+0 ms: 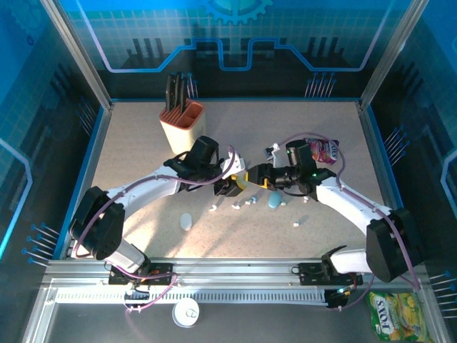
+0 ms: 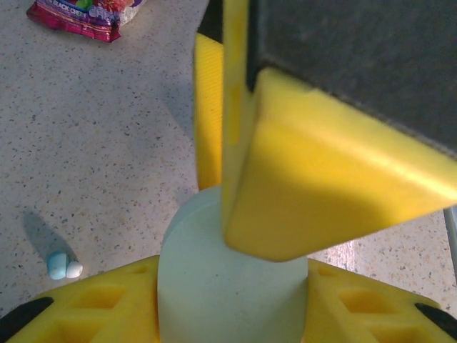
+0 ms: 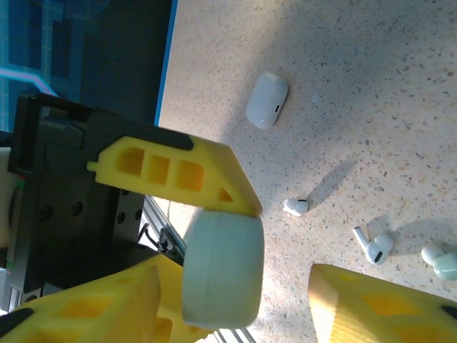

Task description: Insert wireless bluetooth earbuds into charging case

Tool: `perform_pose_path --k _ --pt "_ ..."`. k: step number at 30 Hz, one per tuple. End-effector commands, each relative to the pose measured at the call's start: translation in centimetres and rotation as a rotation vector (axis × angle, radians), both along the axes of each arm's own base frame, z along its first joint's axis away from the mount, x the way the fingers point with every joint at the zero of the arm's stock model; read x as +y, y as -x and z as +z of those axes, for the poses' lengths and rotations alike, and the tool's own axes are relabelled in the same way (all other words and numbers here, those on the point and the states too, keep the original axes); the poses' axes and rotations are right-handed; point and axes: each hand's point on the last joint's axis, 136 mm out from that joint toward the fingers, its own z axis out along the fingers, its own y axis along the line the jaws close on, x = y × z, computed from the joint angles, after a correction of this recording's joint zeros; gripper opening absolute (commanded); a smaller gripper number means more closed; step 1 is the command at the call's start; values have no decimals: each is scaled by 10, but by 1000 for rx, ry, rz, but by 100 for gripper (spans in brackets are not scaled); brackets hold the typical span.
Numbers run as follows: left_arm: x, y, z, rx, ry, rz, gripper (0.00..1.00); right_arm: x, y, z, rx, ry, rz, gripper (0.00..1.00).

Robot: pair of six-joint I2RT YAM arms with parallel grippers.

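Far left on the table (image 1: 136,164), a spare white case (image 1: 186,221) lies flat, nothing near it. Next along, the left gripper (image 1: 234,184) has a pale charging case (image 2: 214,286) clamped across its lower body. It holds the case up off the surface, rounded top towards its partner.

Just below that meeting point the earbuds (image 1: 235,206) sit loose on the table in a short scatter, and neither pincer holds one.

Then the right gripper (image 1: 253,176): its jaws are at a middling gap and straddle the top of the held case. One finger (image 2: 321,186) looks to be against the case. In the right wrist view the other stands apart from it, with bare table showing between.

This reads as the lid-opening step. To do it well, I'd say the right fingers should take the cap end only, not the body. The left should hold firm without twisting, and the lid should swing back on its hinge rather than be pulled straight off. If the grip lands too low, the lid is likely pinned closed.

Further right, a blue case (image 1: 275,201) lies on the table.
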Motion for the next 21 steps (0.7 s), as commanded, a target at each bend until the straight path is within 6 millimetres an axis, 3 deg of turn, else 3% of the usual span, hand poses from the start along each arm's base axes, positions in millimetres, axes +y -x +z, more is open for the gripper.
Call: perform_pose_path --k 1,5,12,17,19,21 --pt "-8 10 12 -44 45 -62 47 10 -1 8 4 -33 38 51" --pt "-8 7 13 -50 46 -50 47 11 0 6 17 -35 37 42" --pt "-11 0 14 -54 62 -24 48 11 3 6 35 -46 47 43" --pt "-13 0 13 -51 64 -29 49 6 -1 7 35 -40 19 32" --pt "-13 0 13 -55 69 -28 57 3 -5 10 29 -52 -6 28" --pt "-13 -2 17 -50 85 -9 73 -2 -9 18 24 -83 -36 26"
